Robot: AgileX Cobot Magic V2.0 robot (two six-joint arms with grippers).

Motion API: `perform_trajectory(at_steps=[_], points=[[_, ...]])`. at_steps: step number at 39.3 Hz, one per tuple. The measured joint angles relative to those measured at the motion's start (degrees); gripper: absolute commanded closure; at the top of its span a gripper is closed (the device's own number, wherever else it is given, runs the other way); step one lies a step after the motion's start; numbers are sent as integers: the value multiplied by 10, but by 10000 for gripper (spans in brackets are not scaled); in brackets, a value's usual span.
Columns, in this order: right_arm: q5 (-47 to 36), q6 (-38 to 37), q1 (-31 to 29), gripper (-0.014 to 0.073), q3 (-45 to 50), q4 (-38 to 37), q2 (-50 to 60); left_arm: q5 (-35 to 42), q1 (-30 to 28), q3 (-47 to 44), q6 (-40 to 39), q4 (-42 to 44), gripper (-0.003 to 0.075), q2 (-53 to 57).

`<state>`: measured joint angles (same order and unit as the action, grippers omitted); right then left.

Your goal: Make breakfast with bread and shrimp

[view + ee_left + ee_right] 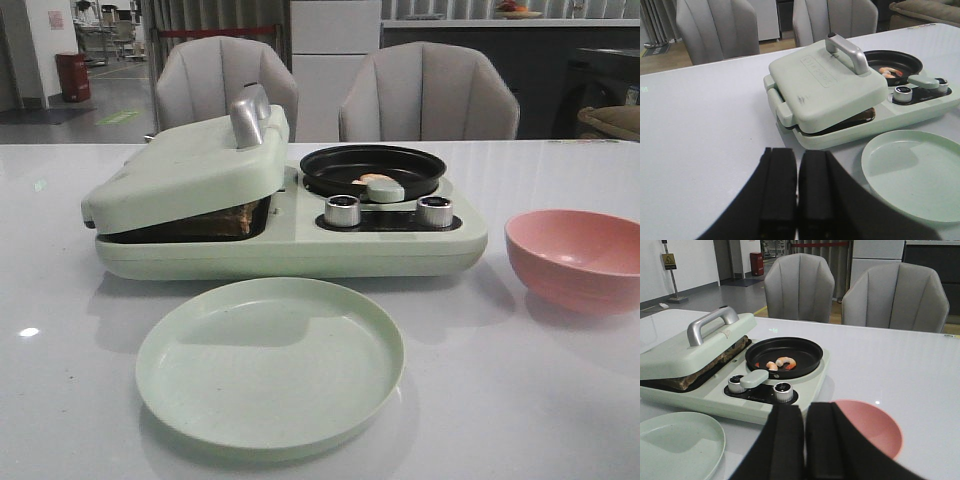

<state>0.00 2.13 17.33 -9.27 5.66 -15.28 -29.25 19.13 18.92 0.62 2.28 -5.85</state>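
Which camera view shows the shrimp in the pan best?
The right wrist view: the shrimp lie fully visible on the black pan floor. In the left wrist view they are small and distant. In the front view, the pan rim and handle mostly hide them.

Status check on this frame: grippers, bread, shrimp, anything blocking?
Left gripper shut, empty; right gripper shut, empty. Bread under the lowered lid. Shrimp in black pan. Lid blocks the bread.

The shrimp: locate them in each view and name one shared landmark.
Front: shrimp barely show over the black pan rim.
Left wrist: shrimp lie in the pan beyond the lid handle.
Right wrist: shrimp lie mid-pan.
Landmark: the pan.
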Motion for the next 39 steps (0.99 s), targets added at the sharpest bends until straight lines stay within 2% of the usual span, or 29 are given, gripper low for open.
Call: perform_trajectory(at_steps=[26, 30, 39], points=[[0, 0, 0, 408, 0, 0, 0, 12, -5, -20, 0, 0, 606, 0], [0, 0, 0, 408, 0, 0, 0, 50, -39, -49, 0, -1, 606, 0], [0, 0, 0, 408, 0, 0, 0, 207, -141, -126, 0, -2, 606, 6]])
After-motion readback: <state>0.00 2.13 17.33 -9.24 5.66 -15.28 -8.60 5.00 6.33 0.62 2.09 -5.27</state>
